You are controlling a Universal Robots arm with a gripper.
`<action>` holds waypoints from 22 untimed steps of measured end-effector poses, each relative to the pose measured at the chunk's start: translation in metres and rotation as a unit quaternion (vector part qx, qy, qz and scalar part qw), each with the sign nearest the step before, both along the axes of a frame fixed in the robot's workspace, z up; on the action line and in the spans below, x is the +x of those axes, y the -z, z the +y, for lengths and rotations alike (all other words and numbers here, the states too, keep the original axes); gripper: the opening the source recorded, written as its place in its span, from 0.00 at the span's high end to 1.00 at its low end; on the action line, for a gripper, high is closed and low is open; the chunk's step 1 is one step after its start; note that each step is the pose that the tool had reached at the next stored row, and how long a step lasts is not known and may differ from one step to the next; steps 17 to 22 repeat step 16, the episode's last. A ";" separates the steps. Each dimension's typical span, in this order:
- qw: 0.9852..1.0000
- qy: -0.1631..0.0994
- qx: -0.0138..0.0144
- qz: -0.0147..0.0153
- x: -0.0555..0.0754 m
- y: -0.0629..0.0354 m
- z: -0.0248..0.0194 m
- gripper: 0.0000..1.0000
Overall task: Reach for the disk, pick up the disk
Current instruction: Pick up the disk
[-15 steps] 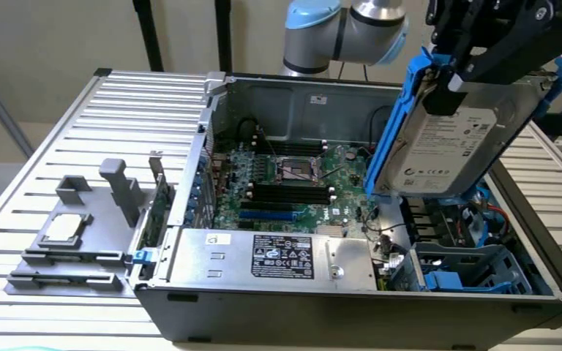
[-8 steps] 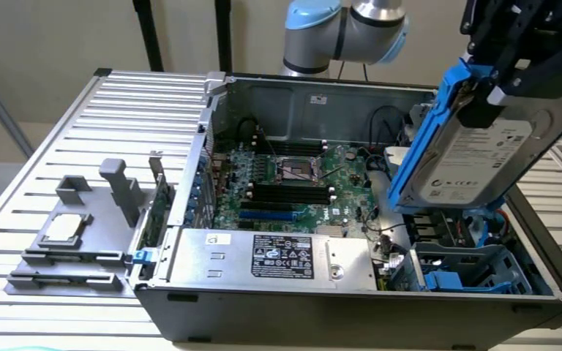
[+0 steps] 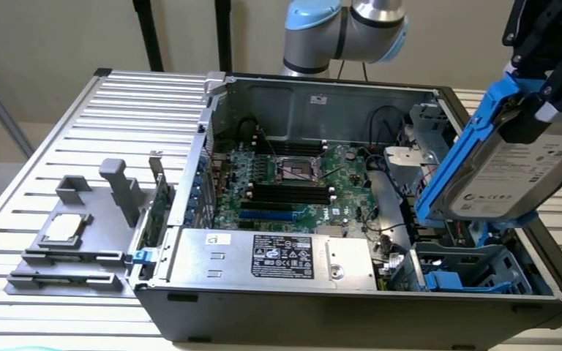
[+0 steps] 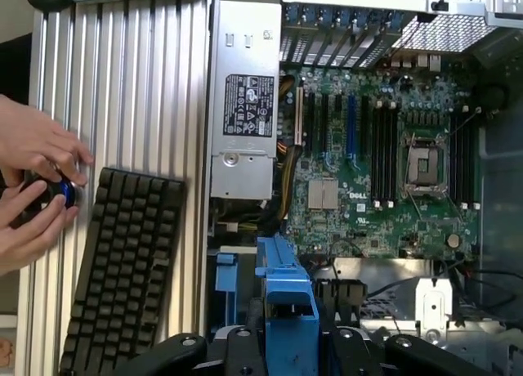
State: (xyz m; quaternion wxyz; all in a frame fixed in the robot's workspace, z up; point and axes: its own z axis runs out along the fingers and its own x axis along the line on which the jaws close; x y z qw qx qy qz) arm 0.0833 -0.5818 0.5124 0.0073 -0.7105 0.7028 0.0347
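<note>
The tool (image 3: 544, 80) hangs at the exterior view's upper right, its black fingers pinched on the upper end of the disk (image 3: 515, 172). The one disk is lifted clear above the right end of the open computer case (image 3: 359, 292), tilted steeply, with its white label facing out and a blue rail along each long edge. In the wrist view the blue rail end (image 4: 286, 311) sits clamped between the black fingers (image 4: 237, 347).

Just below the disk, one blue plastic caddy (image 3: 467, 281) sits in the drive bay at the near right corner of the case. Further left lie one motherboard (image 3: 291, 183) with one processor socket, and one silver power supply (image 3: 266, 256) along the near wall.

Outside the case, on the slatted worktop (image 3: 66, 146), at the exterior view's left, a grey fixture (image 3: 76, 234) carries one small square chip (image 3: 64, 228).

The wrist view also shows one black keyboard (image 4: 122, 270) and a person's two hands (image 4: 33, 188) around a small dark object.
</note>
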 end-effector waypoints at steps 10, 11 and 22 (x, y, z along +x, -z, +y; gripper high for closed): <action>1.000 0.000 0.001 0.000 0.023 0.0013 -0.0105 0.67; 1.000 0.000 0.001 0.000 0.023 0.0015 -0.0106 0.67; 1.000 0.000 0.001 0.000 0.024 0.0016 -0.0106 0.67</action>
